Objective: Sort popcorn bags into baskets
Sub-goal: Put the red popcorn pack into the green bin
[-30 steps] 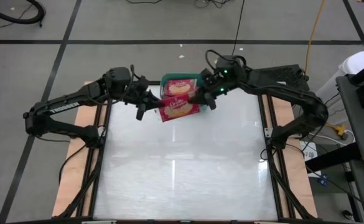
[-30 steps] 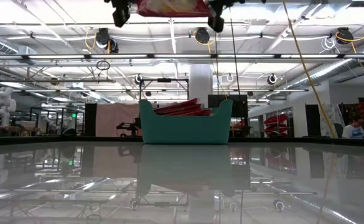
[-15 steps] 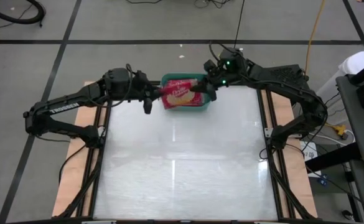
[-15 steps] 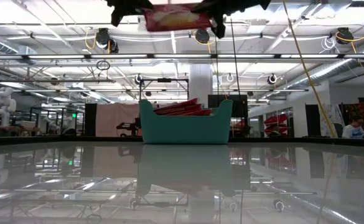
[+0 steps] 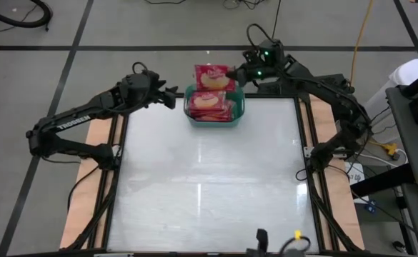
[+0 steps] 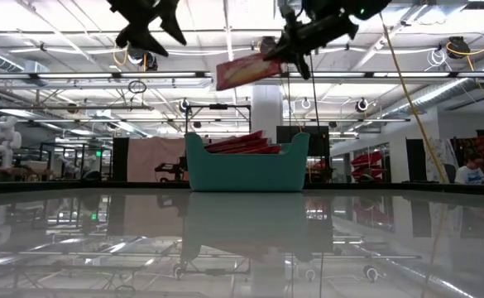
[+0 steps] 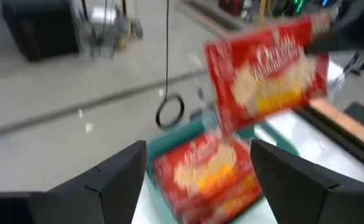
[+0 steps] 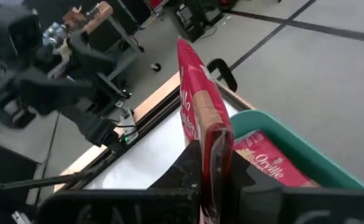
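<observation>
A teal basket (image 5: 189, 108) stands on its base at the middle of the table's far edge, with red popcorn bags (image 5: 210, 104) stacked flat inside it; their tops show above its rim in the low view (image 6: 240, 144). My right gripper (image 5: 237, 73) is shut on one more red bag (image 5: 214, 77), held high over the basket's far rim, picture side up. My left gripper (image 5: 171, 98) stands open just left of the basket, apart from the bag. Its two fingers frame the stacked bags (image 7: 210, 177) and the held bag (image 7: 262, 68) in the left wrist view. My right gripper pinches the bag's right-hand end (image 8: 214, 142) between its two fingers. The fingers come from the table's right side, nearly level and slanting a little down. The bag is lifted clear and sticks out toward the left, its free end (image 6: 225, 76) drooping lower.
The glossy table top (image 5: 209, 193) stretches wide in front of the basket, with wooden side rails (image 5: 94, 143) along it. Grey floor lies beyond the far edge. A person (image 6: 472, 170) sits far off at the right of the room.
My left gripper has opened, let go of the bag and swung away toward the table's left. My right gripper has carried the bag alone toward the far edge, from the basket's near side across it to above its far rim; the bag's freed end now droops.
</observation>
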Robot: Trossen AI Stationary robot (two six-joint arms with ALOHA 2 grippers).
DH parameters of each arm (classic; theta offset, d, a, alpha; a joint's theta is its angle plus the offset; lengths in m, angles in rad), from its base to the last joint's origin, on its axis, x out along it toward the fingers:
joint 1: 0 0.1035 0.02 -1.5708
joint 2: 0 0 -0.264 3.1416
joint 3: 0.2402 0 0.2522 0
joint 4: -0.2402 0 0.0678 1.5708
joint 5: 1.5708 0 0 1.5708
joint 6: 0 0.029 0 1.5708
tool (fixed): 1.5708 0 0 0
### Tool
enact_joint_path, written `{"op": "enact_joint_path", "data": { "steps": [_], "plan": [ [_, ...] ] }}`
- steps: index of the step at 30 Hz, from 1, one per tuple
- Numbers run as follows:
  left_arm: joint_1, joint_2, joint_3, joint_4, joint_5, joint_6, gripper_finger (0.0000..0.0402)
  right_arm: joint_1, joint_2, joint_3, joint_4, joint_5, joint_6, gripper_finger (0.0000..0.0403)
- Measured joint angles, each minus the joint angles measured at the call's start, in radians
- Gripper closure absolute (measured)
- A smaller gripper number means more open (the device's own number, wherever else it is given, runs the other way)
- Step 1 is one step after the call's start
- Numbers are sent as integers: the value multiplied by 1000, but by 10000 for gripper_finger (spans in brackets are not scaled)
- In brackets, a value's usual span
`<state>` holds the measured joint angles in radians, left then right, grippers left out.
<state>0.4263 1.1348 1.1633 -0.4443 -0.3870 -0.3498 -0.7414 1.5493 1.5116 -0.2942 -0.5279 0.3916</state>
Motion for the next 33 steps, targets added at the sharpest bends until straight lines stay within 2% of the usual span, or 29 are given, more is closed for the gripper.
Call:
{"op": "enact_joint_path", "data": {
  "steps": [4,10,19,22,27,33],
  "plan": [
    [22,4,0,-77,71,-38,126,-24,83,0,72,-55,71,395],
    [22,3,0,-116,108,-47,169,-30,198,0,111,-117,172,395],
    [17,3,0,-176,110,-125,205,-51,325,0,111,-205,257,394],
    [9,3,0,-193,109,-125,211,-57,341,-1,100,-204,274,391],
    [-10,3,0,-210,125,-113,215,-57,346,-1,85,-205,288,368],
    [-33,4,0,-213,125,-77,215,-57,346,-1,30,-175,264,315]
  ]
}}
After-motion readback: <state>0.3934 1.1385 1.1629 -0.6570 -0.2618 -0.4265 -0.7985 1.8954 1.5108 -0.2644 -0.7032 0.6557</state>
